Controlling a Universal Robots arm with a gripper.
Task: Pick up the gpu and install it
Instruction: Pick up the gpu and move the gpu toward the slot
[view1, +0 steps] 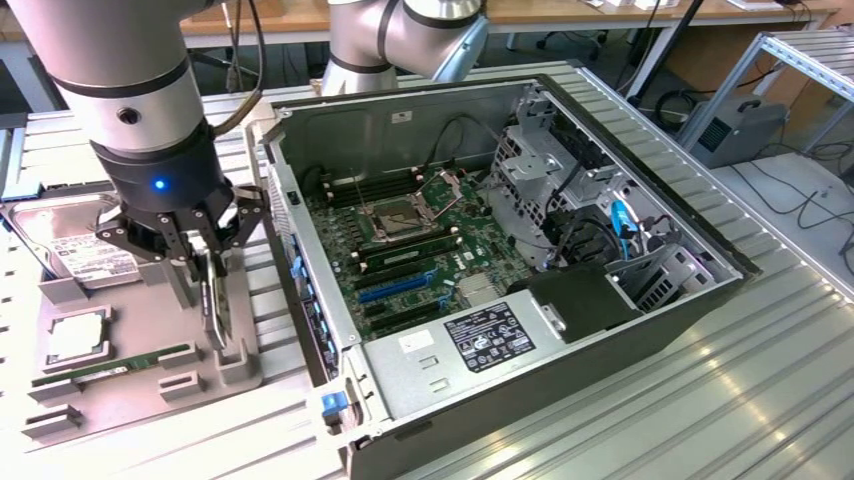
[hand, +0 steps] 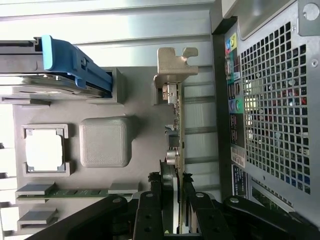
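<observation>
The hand (view1: 200, 258) hangs over the grey parts tray (view1: 134, 395) on the worktop. Its fingers (hand: 150, 210) are drawn about halfway in and pressed against the two faces of the gpu (view1: 214, 305). The card stands on edge directly beneath the hand, and its silver bracket (hand: 174, 62) is at the end away from the fingers. The grasp looks made, so the pick-up is under way. It is hard to tell whether the card's lower edge has left the tray's holder blocks or rests in them. None of the installing has been done. The open computer case (view1: 534, 390) lies just beside the hand, and the expansion slots (view1: 390, 290) on its motherboard (view1: 441, 235) appear empty, so the carry across and the seating are left. On the hand's other side, the hard drive (view1: 74, 250), the processor (view1: 78, 335) and the RAM stick (view1: 114, 368) sit in their own tray places, clear of the fingers.
</observation>
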